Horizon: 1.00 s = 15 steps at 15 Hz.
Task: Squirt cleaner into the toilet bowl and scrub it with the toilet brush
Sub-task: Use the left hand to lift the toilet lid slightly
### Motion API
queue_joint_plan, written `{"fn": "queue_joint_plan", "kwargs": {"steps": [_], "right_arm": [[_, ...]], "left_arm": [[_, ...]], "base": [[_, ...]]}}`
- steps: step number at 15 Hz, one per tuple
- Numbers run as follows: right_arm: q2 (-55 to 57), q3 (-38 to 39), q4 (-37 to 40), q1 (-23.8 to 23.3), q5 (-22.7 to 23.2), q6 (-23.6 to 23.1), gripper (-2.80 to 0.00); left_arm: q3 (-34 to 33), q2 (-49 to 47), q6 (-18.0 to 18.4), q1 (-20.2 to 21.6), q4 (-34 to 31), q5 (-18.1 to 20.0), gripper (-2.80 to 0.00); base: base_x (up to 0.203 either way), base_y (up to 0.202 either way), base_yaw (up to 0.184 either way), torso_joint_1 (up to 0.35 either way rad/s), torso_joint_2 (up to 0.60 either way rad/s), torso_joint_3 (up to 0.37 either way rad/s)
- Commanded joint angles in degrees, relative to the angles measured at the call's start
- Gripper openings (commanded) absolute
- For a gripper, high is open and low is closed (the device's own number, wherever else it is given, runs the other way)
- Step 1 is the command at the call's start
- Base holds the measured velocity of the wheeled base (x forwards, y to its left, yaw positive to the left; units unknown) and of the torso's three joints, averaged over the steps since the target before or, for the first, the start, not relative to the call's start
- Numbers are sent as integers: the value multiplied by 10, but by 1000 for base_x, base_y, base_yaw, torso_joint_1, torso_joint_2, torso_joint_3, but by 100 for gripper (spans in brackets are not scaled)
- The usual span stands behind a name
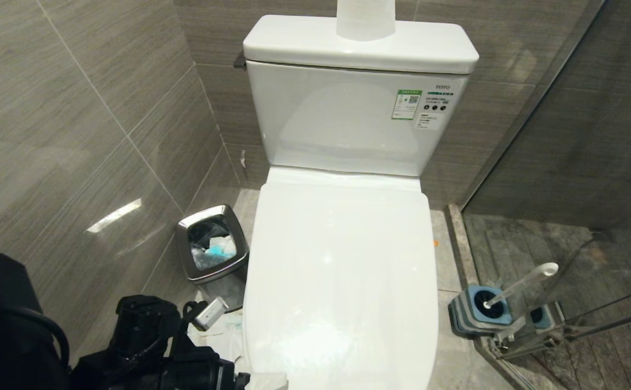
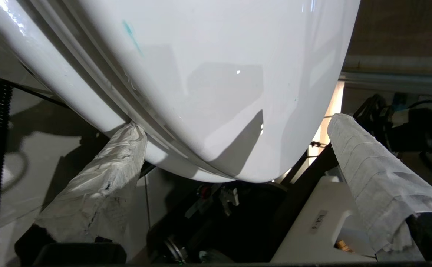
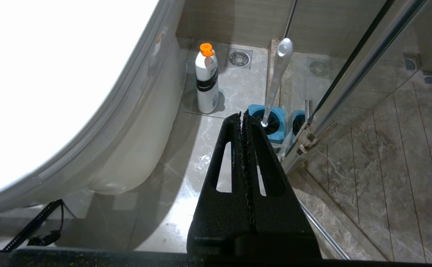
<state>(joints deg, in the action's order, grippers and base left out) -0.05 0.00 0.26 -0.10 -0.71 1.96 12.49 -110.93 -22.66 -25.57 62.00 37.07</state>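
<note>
With the lid [image 1: 342, 254] down, the left gripper [image 2: 234, 155], jaws wide and empty at the near rim, should hook under it and lift, while the right gripper [image 3: 242, 122] hangs closed on nothing.

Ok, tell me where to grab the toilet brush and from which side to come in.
Grip the toilet brush on its slim white handle, probably just below the rounded tip. The handle leans away from the toilet bowl toward the glass shower door, so come from above on the bowl side; its holder sits close against the glass.
</note>
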Motion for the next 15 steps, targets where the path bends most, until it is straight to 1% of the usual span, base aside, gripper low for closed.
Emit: {"fn": "queue_joint_plan", "kwargs": {"steps": [1,3,6,7,11,12,15], "right_arm": [[0,1,0,0,0,1,-280],[0,1,0,0,0,1,-280],[0,1,0,0,0,1,-280],[0,1,0,0,0,1,-280],[0,1,0,0,0,1,-280],[0,1,0,0,0,1,-280],[0,0,0,0,0,1,-280]], "left_arm": [[-3,-1,-42,-17,32,7,0],[-2,-1,-72,-19,52,7,0],[-3,2,-100,-16,75,7,0],[-3,5,-118,-14,90,7,0],[0,10,-228,-11,166,8,0],[0,10,-236,-9,178,8,0],[-6,22,-238,0,179,8,0]], "base": [[0,0,0,0,0,0],[0,0,0,0,0,0],[0,0,0,0,0,0],[0,0,0,0,0,0],[0,0,0,0,0,0],[0,0,0,0,0,0],[0,0,0,0,0,0]]}}
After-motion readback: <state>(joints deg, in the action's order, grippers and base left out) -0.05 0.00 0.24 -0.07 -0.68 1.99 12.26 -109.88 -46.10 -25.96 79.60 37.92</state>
